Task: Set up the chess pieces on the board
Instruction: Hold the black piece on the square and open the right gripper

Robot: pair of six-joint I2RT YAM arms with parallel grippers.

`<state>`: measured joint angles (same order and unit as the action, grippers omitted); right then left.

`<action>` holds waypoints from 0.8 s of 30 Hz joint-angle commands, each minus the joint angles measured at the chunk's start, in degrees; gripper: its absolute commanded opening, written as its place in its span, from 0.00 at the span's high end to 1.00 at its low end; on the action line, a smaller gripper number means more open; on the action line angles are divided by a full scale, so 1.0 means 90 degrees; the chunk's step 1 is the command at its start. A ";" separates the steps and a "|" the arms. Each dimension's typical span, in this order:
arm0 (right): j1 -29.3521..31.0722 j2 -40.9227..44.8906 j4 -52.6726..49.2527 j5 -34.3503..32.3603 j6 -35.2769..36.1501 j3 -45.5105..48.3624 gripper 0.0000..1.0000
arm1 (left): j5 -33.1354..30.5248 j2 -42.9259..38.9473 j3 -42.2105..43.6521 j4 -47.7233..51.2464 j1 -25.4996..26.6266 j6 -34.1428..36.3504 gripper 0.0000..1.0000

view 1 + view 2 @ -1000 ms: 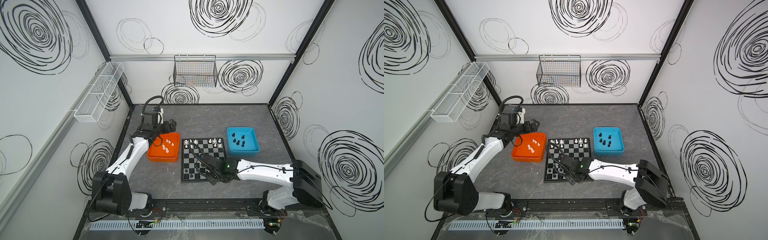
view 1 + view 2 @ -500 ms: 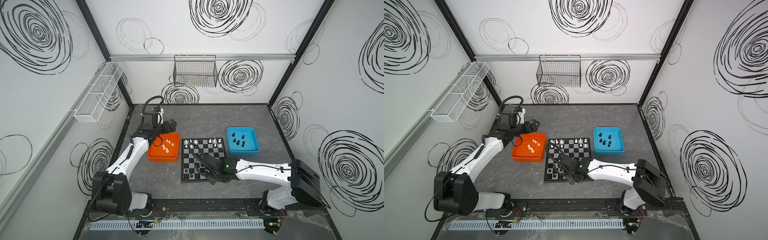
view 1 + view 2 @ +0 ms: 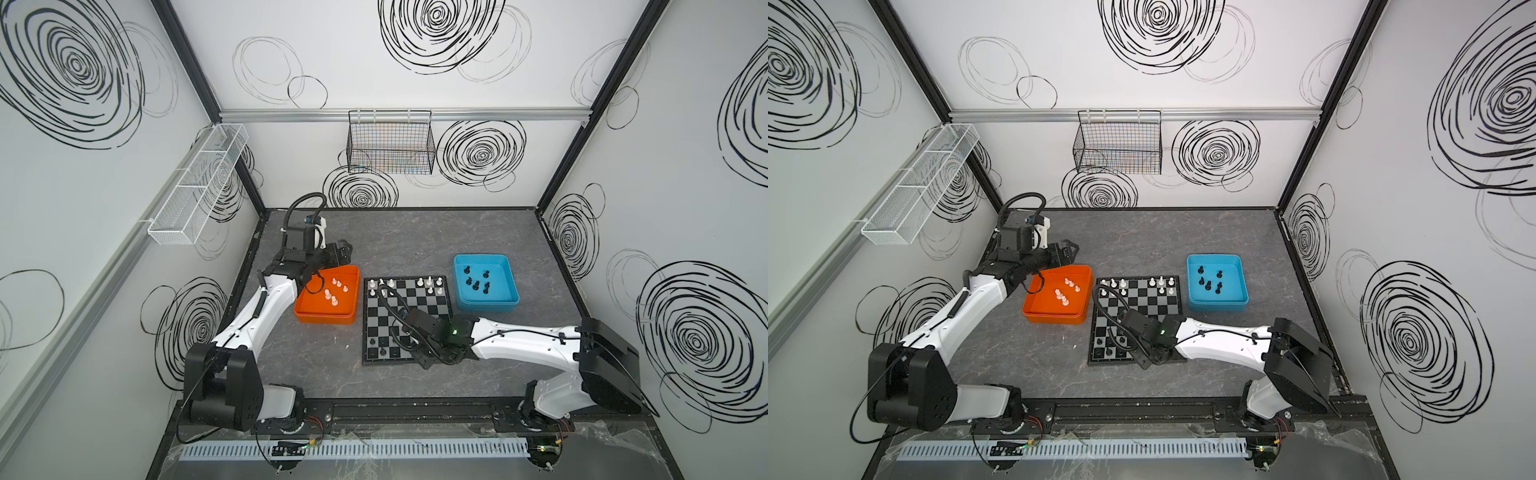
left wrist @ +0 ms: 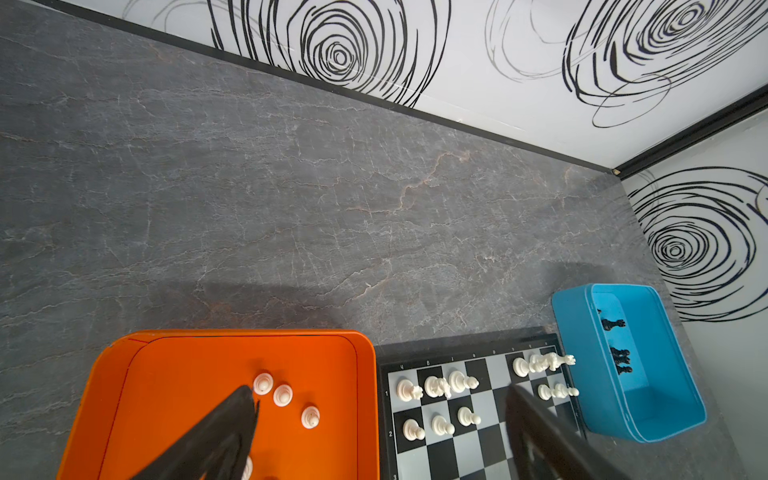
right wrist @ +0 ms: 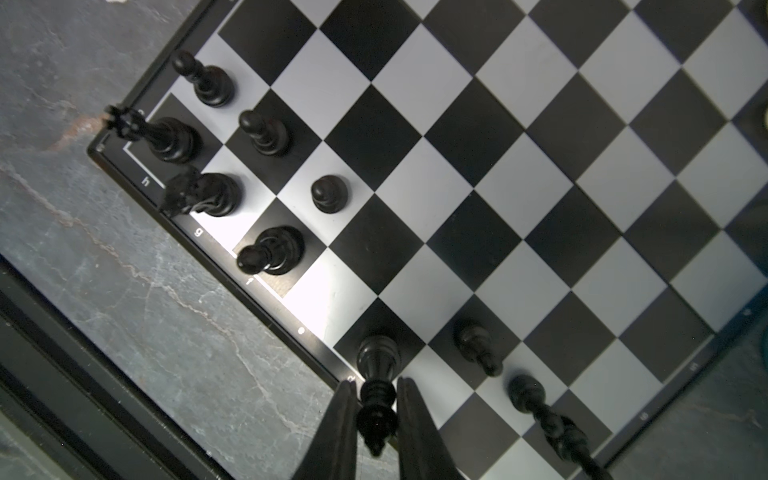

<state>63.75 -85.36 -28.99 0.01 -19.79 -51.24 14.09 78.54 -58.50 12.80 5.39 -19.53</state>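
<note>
The board (image 3: 405, 299) lies mid-table. Its far rows hold several white chess pieces (image 3: 428, 284), its near rows several black ones (image 5: 266, 133). My right gripper (image 5: 376, 383) is shut on the knobbed top of a tall black piece (image 5: 378, 359). That piece stands upright with its base on a dark back-row square at the board's near edge. My left gripper (image 4: 380, 390) hangs open and empty over the far rim of the orange tray (image 3: 324, 320). Several white pieces (image 4: 282, 395) lie loose in that tray.
A blue tray (image 3: 488, 305) right of the board holds several black pieces (image 3: 478, 280). The right arm (image 3: 519, 340) reaches low across the board's near right corner. A black wire basket (image 3: 390, 143) hangs on the back wall and a white mesh shelf (image 3: 199, 183) on the left wall.
</note>
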 commanded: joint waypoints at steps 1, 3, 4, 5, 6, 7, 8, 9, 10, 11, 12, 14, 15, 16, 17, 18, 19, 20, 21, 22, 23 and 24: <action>-0.0042 -0.0051 0.0106 0.0017 -0.0125 0.0078 0.79 | 0.0070 -0.0138 0.0073 -0.0260 -0.0091 -0.0045 0.04; -0.0052 -0.0047 0.0116 0.0028 -0.0140 0.0086 0.79 | 0.0074 -0.0134 0.0084 -0.0255 -0.0101 -0.0050 0.04; -0.0054 -0.0044 0.0126 0.0029 -0.0149 0.0096 0.79 | 0.0074 -0.0142 0.0092 -0.0264 -0.0101 -0.0050 0.04; -0.0066 -0.0034 0.0149 0.0039 -0.0145 0.0104 0.79 | 0.0076 -0.0135 0.0094 -0.0271 -0.0101 -0.0055 0.04; -0.0071 -0.0022 0.0162 0.0049 -0.0144 0.0122 0.79 | 0.0077 -0.0141 0.0103 -0.0283 -0.0102 -0.0059 0.04; -0.0073 -0.0018 0.0175 0.0062 -0.0154 0.0132 0.78 | 0.0079 -0.0139 0.0104 -0.0280 -0.0110 -0.0066 0.04; -0.0083 -0.0019 0.0185 0.0075 -0.0159 0.0146 0.78 | 0.0082 -0.0141 0.0104 -0.0280 -0.0110 -0.0059 0.04; -0.0089 -0.0017 0.0205 0.0077 -0.0157 0.0164 0.78 | 0.0075 -0.0141 0.0112 -0.0287 -0.0110 -0.0061 0.04; -0.0091 -0.0017 0.0212 0.0087 -0.0155 0.0163 0.78 | 0.0075 -0.0142 0.0108 -0.0280 -0.0110 -0.0066 0.04; -0.0091 -0.0025 0.0204 0.0092 -0.0163 0.0166 0.78 | 0.0083 -0.0149 0.0118 -0.0290 -0.0110 -0.0068 0.04; -0.0091 -0.0019 0.0210 0.0092 -0.0169 0.0166 0.78 | 0.0076 -0.0150 0.0128 -0.0289 -0.0110 -0.0076 0.04; -0.0091 -0.0010 0.0228 0.0095 -0.0165 0.0171 0.78 | 0.0075 -0.0153 0.0140 -0.0289 -0.0112 -0.0071 0.04; -0.0091 -0.0008 0.0238 0.0079 -0.0168 0.0172 0.78 | 0.0080 -0.0153 0.0143 -0.0288 -0.0117 -0.0069 0.04; -0.0093 -0.0003 0.0246 0.0079 -0.0168 0.0186 0.78 | 0.0082 -0.0153 0.0143 -0.0289 -0.0112 -0.0068 0.04; -0.0091 0.0001 0.0257 0.0084 -0.0165 0.0180 0.78 | 0.0077 -0.0148 0.0145 -0.0289 -0.0119 -0.0077 0.04; -0.0094 -0.0001 0.0263 0.0075 -0.0176 0.0181 0.78 | 0.0076 -0.0153 0.0152 -0.0290 -0.0120 -0.0080 0.04; -0.0100 -0.0007 0.0267 0.0070 -0.0174 0.0193 0.78 | 0.0077 -0.0153 0.0152 -0.0291 -0.0120 -0.0079 0.04; -0.0098 -0.0015 0.0272 0.0064 -0.0175 0.0194 0.78 | 0.0076 -0.0140 0.0152 -0.0303 -0.0120 -0.0080 0.04; -0.0092 -0.0015 0.0272 0.0057 -0.0184 0.0194 0.78 | 0.0081 -0.0138 0.0147 -0.0300 -0.0120 -0.0077 0.04; -0.0101 -0.0010 0.0283 0.0060 -0.0184 0.0196 0.78 | 0.0075 -0.0139 0.0149 -0.0301 -0.0120 -0.0078 0.04; -0.0098 -0.0008 0.0287 0.0040 -0.0189 0.0187 0.78 | 0.0076 -0.0143 0.0147 -0.0300 -0.0120 -0.0083 0.04; -0.0100 -0.0013 0.0292 0.0036 -0.0185 0.0188 0.78 | 0.0077 -0.0138 0.0152 -0.0299 -0.0120 -0.0077 0.04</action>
<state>63.20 -85.38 -27.38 1.06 -20.67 -50.04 14.15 78.52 -57.52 12.08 5.06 -19.59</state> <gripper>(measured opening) 0.221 0.959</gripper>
